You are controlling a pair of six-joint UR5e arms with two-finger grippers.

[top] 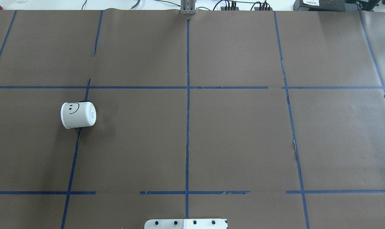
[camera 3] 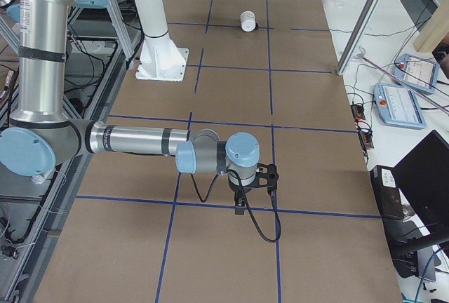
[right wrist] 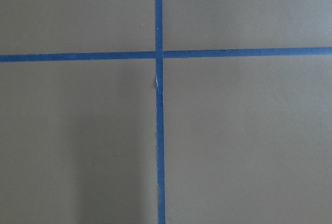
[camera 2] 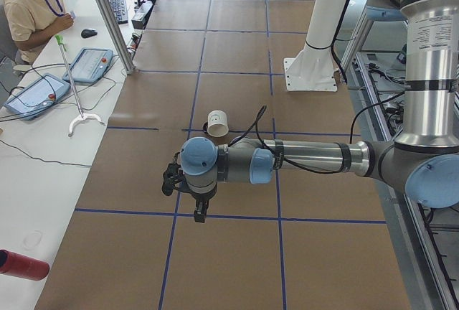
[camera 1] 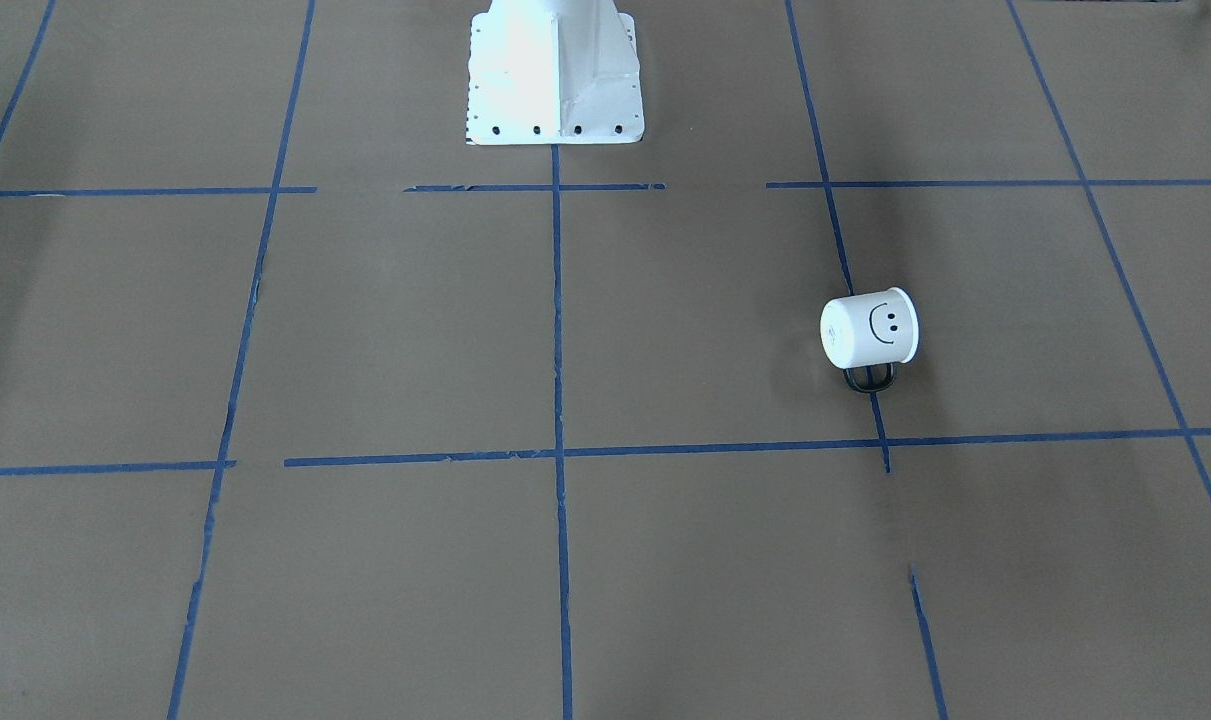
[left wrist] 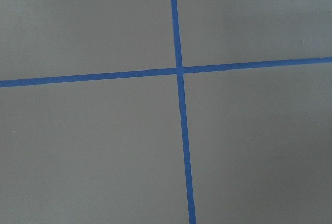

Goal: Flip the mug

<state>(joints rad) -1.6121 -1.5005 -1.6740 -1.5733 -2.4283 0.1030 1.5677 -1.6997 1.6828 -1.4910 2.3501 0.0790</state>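
The white mug (camera 1: 870, 330) with a black smiley face lies on its side on the brown paper, on the robot's left half of the table. Its flat base faces the table's middle and its dark handle (camera 1: 870, 378) points away from the robot. It also shows in the overhead view (top: 78, 115), the left side view (camera 2: 217, 122) and the right side view (camera 3: 248, 20). My left gripper (camera 2: 200, 213) hangs above the table, well short of the mug. My right gripper (camera 3: 240, 205) hangs over the right half. I cannot tell whether either is open or shut.
The robot's white base pedestal (camera 1: 553, 75) stands at mid-table. Blue tape lines (top: 187, 127) grid the brown paper. An operator (camera 2: 32, 8), tablets and a red cylinder (camera 2: 21, 264) are on the side bench beyond the table's edge.
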